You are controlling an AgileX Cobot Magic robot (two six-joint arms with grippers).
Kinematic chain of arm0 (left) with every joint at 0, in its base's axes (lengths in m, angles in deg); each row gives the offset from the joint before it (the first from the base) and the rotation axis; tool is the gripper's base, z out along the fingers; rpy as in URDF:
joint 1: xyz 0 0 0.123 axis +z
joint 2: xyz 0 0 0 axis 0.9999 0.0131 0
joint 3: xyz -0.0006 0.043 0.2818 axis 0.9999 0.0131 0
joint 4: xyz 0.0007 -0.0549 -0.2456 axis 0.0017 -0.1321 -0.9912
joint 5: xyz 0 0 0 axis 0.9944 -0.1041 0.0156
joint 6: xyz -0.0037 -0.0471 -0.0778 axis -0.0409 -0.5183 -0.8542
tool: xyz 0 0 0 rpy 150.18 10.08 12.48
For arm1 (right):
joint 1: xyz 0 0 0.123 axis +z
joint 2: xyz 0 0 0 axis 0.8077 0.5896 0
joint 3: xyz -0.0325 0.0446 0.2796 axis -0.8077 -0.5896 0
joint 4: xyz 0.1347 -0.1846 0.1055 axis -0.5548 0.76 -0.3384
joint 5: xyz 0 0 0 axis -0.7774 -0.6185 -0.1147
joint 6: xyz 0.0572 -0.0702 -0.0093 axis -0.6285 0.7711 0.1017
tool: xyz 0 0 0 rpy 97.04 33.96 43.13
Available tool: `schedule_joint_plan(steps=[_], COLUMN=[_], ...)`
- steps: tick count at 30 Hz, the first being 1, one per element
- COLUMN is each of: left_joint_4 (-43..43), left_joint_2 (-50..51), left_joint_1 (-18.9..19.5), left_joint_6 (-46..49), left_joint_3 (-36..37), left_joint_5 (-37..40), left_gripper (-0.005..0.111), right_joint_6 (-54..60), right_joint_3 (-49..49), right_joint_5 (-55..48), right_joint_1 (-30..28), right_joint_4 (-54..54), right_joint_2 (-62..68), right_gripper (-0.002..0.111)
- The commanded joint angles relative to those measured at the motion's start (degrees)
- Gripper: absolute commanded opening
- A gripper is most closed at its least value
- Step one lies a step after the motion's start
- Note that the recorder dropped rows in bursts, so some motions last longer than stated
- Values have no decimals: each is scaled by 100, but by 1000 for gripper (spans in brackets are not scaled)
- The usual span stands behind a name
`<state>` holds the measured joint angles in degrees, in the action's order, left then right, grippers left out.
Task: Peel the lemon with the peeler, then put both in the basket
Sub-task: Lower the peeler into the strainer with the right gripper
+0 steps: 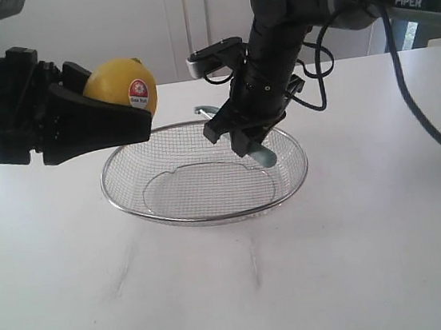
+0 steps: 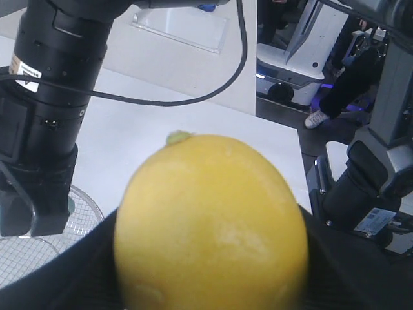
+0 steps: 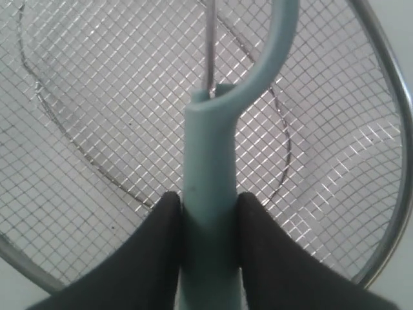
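**Table** [image 1: 220, 294]: nearest item. White, matt and flat, with faint scuffs.

**Basket** [image 1: 203, 220]: wide shallow oval of silver wire mesh with a thick polished rim. It rests on the table at centre with nothing lying in it. Judged light and springy. The mesh would dent; the rim is the stiff part.

**Lemon** [image 1: 118, 85]: small, round and yellow, with a finely dimpled rind, a green stem nub [image 2: 179, 137] and a red-and-white round sticker [image 1: 139, 90]. It is held clear of the table at left, above and just outside the basket's left rim. The rind looks whole on the faces shown. Judged firm, dense for its size and waxy, likely to twist or slip under blade pressure. Best held across its widest girth, with one face left free.

**Left gripper** [image 1: 128, 104]: black fingers spread wide, clasping the lemon from two sides.

**Peeler** [image 3: 210, 194]: slim, with a rounded pale teal-green plastic handle, a curved loop head and a thin metal blade [image 3: 210, 51]. It is held over the far right part of the basket, head pointing left. Whether the handle end touches the mesh cannot be told. Judged light, stiff and smooth, with a sharp blade. Take it by mid-handle.

**Right gripper** [image 1: 245, 134]: black fingers [image 3: 155, 245] set narrow, clamped on the peeler handle from both sides.
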<state>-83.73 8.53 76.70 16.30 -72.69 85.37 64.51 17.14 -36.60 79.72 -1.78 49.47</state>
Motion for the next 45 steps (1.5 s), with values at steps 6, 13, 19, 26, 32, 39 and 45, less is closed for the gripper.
schedule_joint_plan(steps=[6, 13, 19, 26, 32, 39, 45], left_joint_4=[-221, -221, -221, -221, -221, -221, -221], left_joint_2=[-76, -76, -76, -76, -76, -76, -76], left_joint_1=[-23, -23, -23, -23, -23, -23, -23], left_joint_6=[18, 18, 18, 18, 18, 18, 18], left_joint_3=[16, 16, 16, 16, 16, 16, 16], left_joint_5=[119, 119, 119, 119, 119, 119, 119], left_gripper=[0, 0, 0, 0, 0, 0, 0], right_joint_6=[-133, -133, -133, -133, -133, -133, -133], right_joint_3=[47, 47, 47, 47, 47, 47, 47], right_joint_5=[167, 331, 451, 491, 480, 457, 420], right_joint_1=[11, 11, 11, 11, 11, 11, 11], right_joint_4=[149, 127, 127, 127, 127, 127, 127], right_joint_2=[173, 363, 416, 454, 603, 626, 631], right_gripper=[0, 0, 0, 0, 0, 0, 0])
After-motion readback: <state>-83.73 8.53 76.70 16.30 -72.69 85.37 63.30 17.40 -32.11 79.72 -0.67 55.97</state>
